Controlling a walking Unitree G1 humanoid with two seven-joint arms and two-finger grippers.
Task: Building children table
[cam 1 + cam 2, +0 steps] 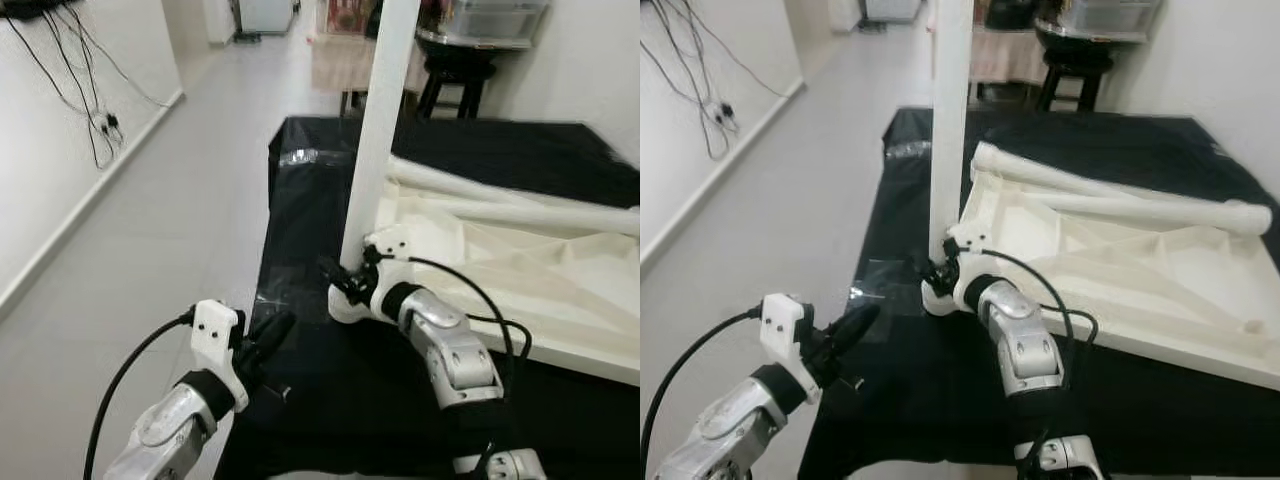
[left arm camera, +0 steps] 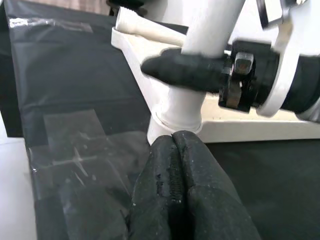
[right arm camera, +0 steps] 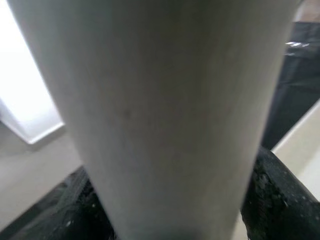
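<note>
White plastic, that is the upright table leg point(image 1: 378, 130), standing tall at the near corner of the upturned tabletop point(image 1: 1110, 255), and the right claw point(image 1: 345, 280) has it clamped low down, a black finger on each side of the leg just above its collar. From the right wrist view the leg point(image 3: 165, 115) runs straight up between the fingers point(image 3: 272, 200), pressed tight against them.

Beyond that claw, the tabletop lies underside up, ribs showing, on the desk point(image 1: 1120, 400), which is draped in black sheeting. Two more legs point(image 1: 1110, 195) lie loose across the far side of it, well away from the grip.

Short of the right claw and off to its left, the left claw point(image 1: 268, 335) hangs over the desk's near edge with its two fingers pressed together, holding nothing; the left wrist view has its fingertips point(image 2: 187, 150) pointing at the base of the standing leg, near it but apart.

Clear tape point(image 2: 75, 135) glints on the sheeting beside that claw. Further left, grey floor point(image 1: 150, 230) runs along a white wall with dangling cables point(image 1: 85, 80).
</note>
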